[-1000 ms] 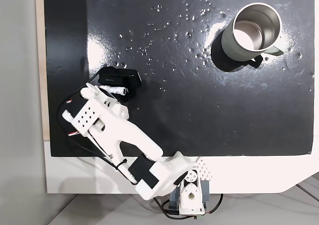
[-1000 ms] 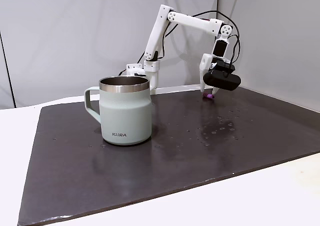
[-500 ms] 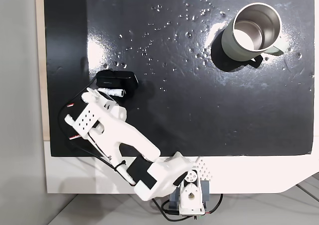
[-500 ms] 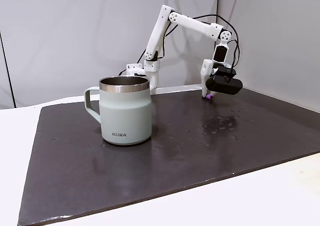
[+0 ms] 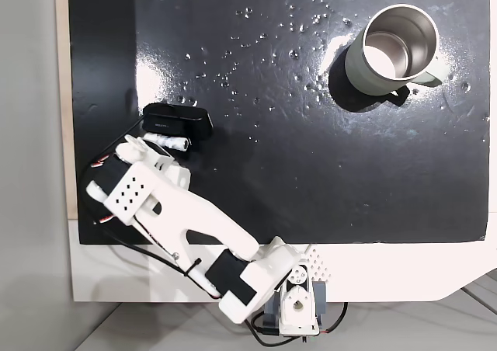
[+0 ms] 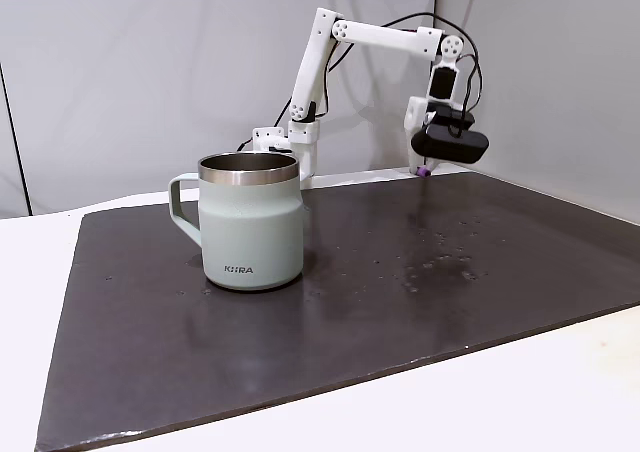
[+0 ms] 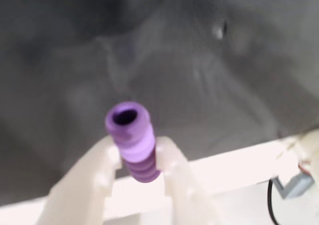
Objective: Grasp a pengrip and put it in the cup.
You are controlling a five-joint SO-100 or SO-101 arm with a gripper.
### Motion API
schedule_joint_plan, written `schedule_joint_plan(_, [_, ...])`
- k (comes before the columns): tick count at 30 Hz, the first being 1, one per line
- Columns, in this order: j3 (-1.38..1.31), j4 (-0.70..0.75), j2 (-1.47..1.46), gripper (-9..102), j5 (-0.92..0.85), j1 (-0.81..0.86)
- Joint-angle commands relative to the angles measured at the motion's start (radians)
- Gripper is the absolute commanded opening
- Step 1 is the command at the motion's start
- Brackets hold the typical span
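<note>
— Looking at the wrist view, we have the pengrip (image 7: pixel 132 143) pinched between the two pale fingers (image 7: pixel 102 172) of the gripper (image 7: pixel 135 158), closed onto its ridged sides a little below the middle, with the hollow end poking out past the tips.

— Agreed. In a fixed view from the side the gripper (image 6: pixel 421 168) hangs above the far right of the dark tabletop (image 6: pixel 400 292), and a small purple speck (image 6: pixel 424 171) shows at its tip, clear of the surface.

— So we judge the grasp done and the carry not yet. The cup (image 5: pixel 394 50) sits in the upper right of a fixed view from above, well apart from the arm at lower left.

— How do we expect the piece to behave?

— Very light, and soft (it looks rubbery, so it should give a little under the squeeze). The ridges ought to help the fingers bite rather than slide. Our worry is that a short tube held near one end can pivot, or cling to a finger when the jaws part.

— Then we would want the gripper right over the steel mouth of the cup (image 6: pixel 249 167) before letting go, since something this small could bounce off the rim.
</note>
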Motion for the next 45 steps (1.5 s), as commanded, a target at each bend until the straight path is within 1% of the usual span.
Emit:
schedule_joint_plan(1, [-0.115, 0.115, 0.133, 0, 0.02, 0.049])
schedule_joint_plan(4, [-0.147, 0.193, 0.225, 0, 0.021, 0.121])
schedule_joint_plan(6, [-0.133, 0.201, 0.314, 0, 0.011, 0.199])
schedule_joint_plan(9, [-0.097, 0.202, 0.433, 0, -0.037, 0.364])
schedule_joint_plan(12, [-0.1, 0.196, 0.5, 0, -0.106, 0.566])
schedule_joint_plan(16, [-0.14, 0.141, 0.552, 0, -0.184, 0.815])
schedule_joint_plan(21, [-0.189, 0.018, 0.571, 0, -0.186, 1.02])
schedule_joint_plan(27, [-0.241, -0.121, 0.522, 0, -0.106, 1.143])
schedule_joint_plan(33, [-0.245, -0.253, 0.463, 0, -0.009, 1.215])
schedule_joint_plan(38, [-0.245, -0.328, 0.387, 0, 0.017, 1.227])
schedule_joint_plan(45, [-0.304, -0.367, 0.253, 0, 0.025, 1.204])
